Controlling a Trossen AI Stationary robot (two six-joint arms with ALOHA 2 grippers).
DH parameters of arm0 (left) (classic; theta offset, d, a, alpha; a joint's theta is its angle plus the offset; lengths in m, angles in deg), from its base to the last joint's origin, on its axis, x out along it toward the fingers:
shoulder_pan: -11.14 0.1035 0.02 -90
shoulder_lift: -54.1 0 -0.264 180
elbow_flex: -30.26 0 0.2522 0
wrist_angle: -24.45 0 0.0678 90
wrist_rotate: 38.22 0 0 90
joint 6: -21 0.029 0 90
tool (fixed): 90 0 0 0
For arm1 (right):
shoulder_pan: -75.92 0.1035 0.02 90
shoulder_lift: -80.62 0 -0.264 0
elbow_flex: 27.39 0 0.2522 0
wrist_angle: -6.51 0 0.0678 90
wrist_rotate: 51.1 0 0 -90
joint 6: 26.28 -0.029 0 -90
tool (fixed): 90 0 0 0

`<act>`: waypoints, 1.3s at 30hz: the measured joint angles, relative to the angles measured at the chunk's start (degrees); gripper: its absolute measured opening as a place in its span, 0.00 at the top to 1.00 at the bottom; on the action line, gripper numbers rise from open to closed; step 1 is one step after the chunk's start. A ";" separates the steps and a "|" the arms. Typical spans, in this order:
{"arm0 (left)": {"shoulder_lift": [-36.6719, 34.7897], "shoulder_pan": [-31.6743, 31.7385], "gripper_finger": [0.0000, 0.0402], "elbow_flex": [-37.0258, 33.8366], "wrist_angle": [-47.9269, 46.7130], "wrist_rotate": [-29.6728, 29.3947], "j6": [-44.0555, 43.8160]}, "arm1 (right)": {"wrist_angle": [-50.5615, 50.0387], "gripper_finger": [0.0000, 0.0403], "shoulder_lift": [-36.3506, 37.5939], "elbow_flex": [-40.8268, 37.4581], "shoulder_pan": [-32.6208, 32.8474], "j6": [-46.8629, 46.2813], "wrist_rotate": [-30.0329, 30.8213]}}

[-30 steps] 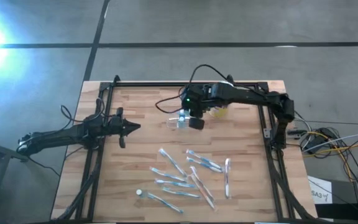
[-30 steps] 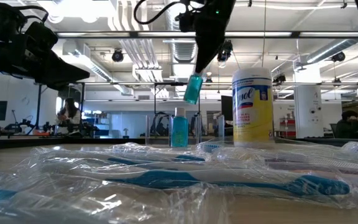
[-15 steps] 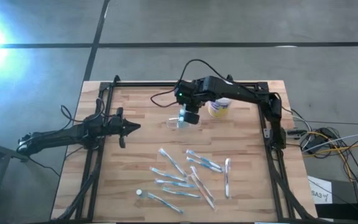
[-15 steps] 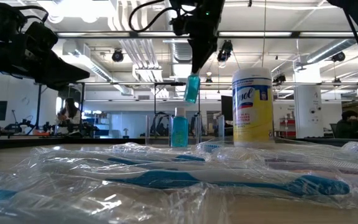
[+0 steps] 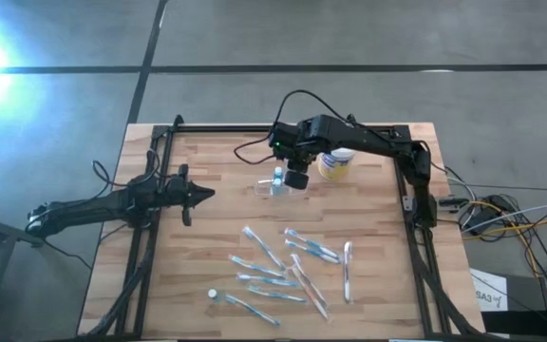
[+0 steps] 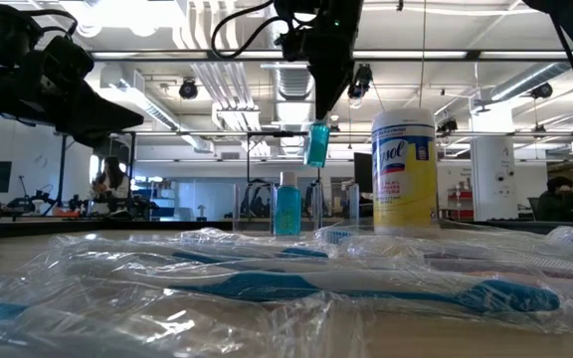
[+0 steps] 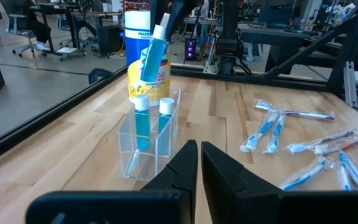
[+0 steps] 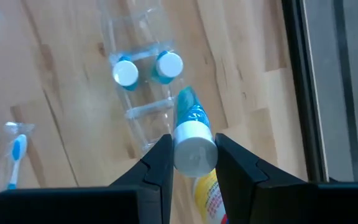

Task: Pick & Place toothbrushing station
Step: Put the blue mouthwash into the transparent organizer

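Note:
The toothbrushing station (image 5: 268,186) is a clear plastic holder standing on the wooden table; two teal tubes with white caps (image 8: 124,73) stand upright in it. It also shows in the left wrist view (image 7: 146,144). My right gripper (image 5: 295,180) hangs above the holder, shut on a third teal tube (image 6: 316,144). My left gripper (image 5: 207,194) waits, shut and empty, at the table's left side. My right gripper pinches the teal tube at its white-capped upper end (image 8: 194,151) between its two fingers. The fingers come from above, pointing down. The tube hangs below them, a little tilted, lifted clear above the holder's compartments (image 7: 155,50).
A white-lidded, yellow-labelled canister (image 5: 335,163) stands just right of the holder. Several wrapped toothbrushes (image 5: 292,266) lie spread over the near middle of the table, and a small white cap (image 5: 213,295) lies near the front left. A black frame (image 5: 414,190) runs along the table's edges.
My right gripper has shifted a little toward the table's far left, over the holder, still shut on the teal tube. The tube, slanted a second ago, now hangs nearer upright.

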 joint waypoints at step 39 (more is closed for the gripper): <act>0.00 0.00 0.94 -0.02 0.02 0.00 -1.49 | -0.25 0.78 0.04 0.26 -1.43 -6.57 -2.62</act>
